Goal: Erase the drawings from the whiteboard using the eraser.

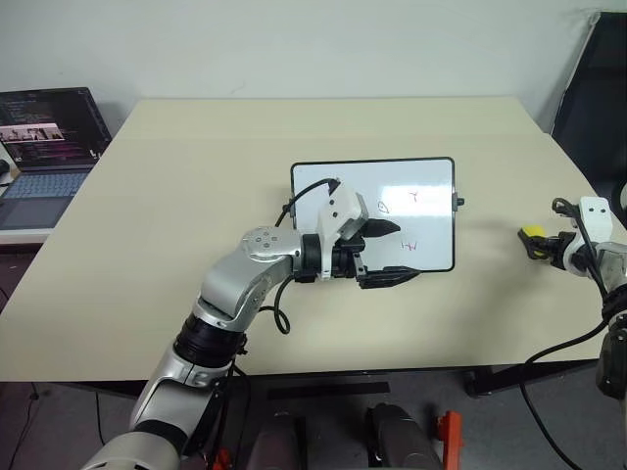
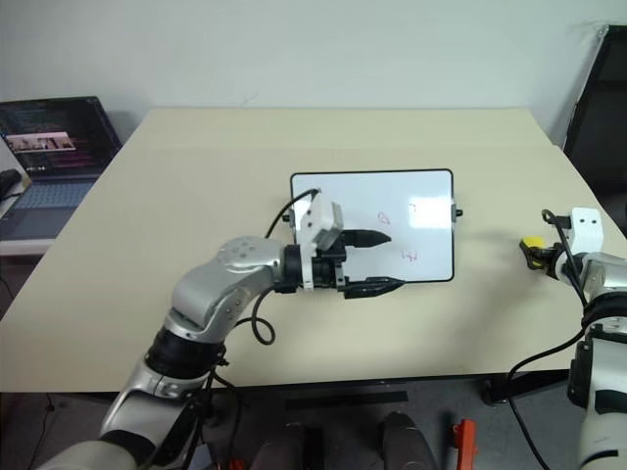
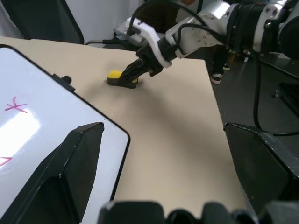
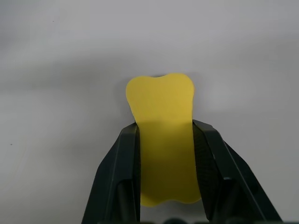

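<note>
The whiteboard (image 1: 421, 176) lies flat at the table's middle, with a dark loop (image 1: 384, 208) and two reddish squiggles (image 1: 414, 197) (image 1: 409, 246) drawn on its right half. My left gripper (image 1: 404, 253) hovers over the board's lower middle, pointing right, its fingers wide open and empty. Near the table's right edge my right gripper (image 1: 537, 242) is shut on the yellow eraser (image 1: 531, 233). In the right wrist view the eraser (image 4: 161, 100) sits squeezed between both black fingers (image 4: 124, 163), low over the tabletop. The left wrist view shows the eraser (image 3: 115, 75) beyond the board's corner.
An open laptop (image 1: 44, 147) sits on a side surface past the table's left edge. A dark chair (image 1: 593, 88) stands at the far right. Bare beige tabletop (image 1: 490, 215) separates the board from the eraser.
</note>
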Controlling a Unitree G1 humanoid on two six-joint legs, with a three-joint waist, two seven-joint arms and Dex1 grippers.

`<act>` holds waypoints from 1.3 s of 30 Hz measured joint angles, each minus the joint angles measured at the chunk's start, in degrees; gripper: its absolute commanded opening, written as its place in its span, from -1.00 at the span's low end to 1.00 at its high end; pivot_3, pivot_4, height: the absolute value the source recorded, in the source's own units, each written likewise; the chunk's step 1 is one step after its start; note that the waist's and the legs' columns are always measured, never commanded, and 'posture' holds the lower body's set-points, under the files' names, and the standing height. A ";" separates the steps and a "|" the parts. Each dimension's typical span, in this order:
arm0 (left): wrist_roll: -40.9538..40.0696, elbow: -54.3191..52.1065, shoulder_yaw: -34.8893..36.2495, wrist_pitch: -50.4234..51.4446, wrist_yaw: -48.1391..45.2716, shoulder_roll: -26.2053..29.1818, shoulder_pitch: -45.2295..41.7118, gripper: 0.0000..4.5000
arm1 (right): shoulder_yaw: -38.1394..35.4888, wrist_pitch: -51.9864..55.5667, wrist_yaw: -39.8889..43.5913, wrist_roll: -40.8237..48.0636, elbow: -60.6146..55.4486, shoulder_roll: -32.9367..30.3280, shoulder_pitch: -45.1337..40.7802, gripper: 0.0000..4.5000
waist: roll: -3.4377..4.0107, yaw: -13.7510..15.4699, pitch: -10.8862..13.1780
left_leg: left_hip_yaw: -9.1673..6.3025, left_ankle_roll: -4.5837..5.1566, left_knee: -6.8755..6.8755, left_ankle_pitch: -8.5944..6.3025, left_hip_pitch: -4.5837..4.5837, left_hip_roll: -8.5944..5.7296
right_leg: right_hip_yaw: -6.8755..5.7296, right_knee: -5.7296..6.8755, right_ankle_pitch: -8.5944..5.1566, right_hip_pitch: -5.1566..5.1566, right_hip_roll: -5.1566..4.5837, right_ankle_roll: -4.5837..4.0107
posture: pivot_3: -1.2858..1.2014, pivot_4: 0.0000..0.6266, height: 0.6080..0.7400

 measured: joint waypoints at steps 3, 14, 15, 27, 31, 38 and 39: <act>0.00 0.69 2.60 -1.28 -0.35 2.63 0.12 1.00 | -1.21 4.59 0.62 2.28 -15.16 -0.43 3.73 -0.47 | 0.03 0.00 0.01 | -0.03 0.00 -0.01 0.00 0.00 0.01 | -0.03 0.03 -0.01 -0.01 0.01 0.01 | 0.03 -0.52 1.00; 0.48 5.31 11.14 -9.68 -5.01 12.21 5.42 1.00 | 16.91 1.41 0.95 0.45 -54.00 11.68 0.86 -0.48 | 0.00 -0.12 0.00 | -0.13 0.00 0.02 0.00 -0.02 0.12 | -0.17 0.10 -0.12 -0.03 0.08 0.09 | 0.03 -0.52 1.00; 0.53 5.42 11.21 -9.72 -4.96 12.35 5.78 1.00 | 18.72 0.20 1.07 -0.94 -52.66 12.35 1.14 -0.48 | -0.01 0.37 0.01 | -0.12 0.00 0.04 0.00 -0.06 0.08 | -0.17 0.07 -0.05 -0.05 0.03 -0.03 | 0.03 -0.52 1.00; 0.24 0.82 12.10 -9.12 -2.18 12.10 10.73 1.00 | 22.41 -16.55 2.33 -8.55 -33.06 12.64 -2.01 -0.49 | -0.02 1.65 0.01 | -0.14 -0.01 0.06 -0.01 -0.35 0.07 | -0.24 0.03 -0.01 -0.28 -0.03 -0.07 | 0.03 -0.52 1.00; 0.26 0.83 12.16 -8.53 -1.95 12.25 11.10 1.00 | 21.47 -18.97 4.41 -9.23 -29.24 9.13 -2.89 -0.49 | -0.02 1.65 0.01 | -0.13 -0.01 0.09 -0.01 -0.26 0.05 | -0.24 0.02 -0.01 -0.18 -0.04 -0.06 | 0.03 -0.52 1.00; 0.26 0.88 12.16 -8.51 -1.90 12.10 10.49 1.00 | 20.81 -23.08 6.34 -9.92 -25.18 8.50 -2.84 -0.50 | -0.02 1.38 0.01 | -0.09 0.00 0.07 0.00 0.03 0.07 | -0.17 0.09 -0.03 0.03 -0.01 -0.08 | 0.03 -0.52 1.00; 0.26 0.89 12.15 -8.52 -1.95 12.08 10.40 1.00 | 20.81 -23.05 6.95 -9.96 -25.43 8.43 -2.51 -0.50 | -0.03 1.34 0.00 | -0.09 0.00 0.08 0.00 0.04 0.07 | -0.16 0.10 -0.03 0.03 -0.01 -0.08 | 0.03 -0.52 1.00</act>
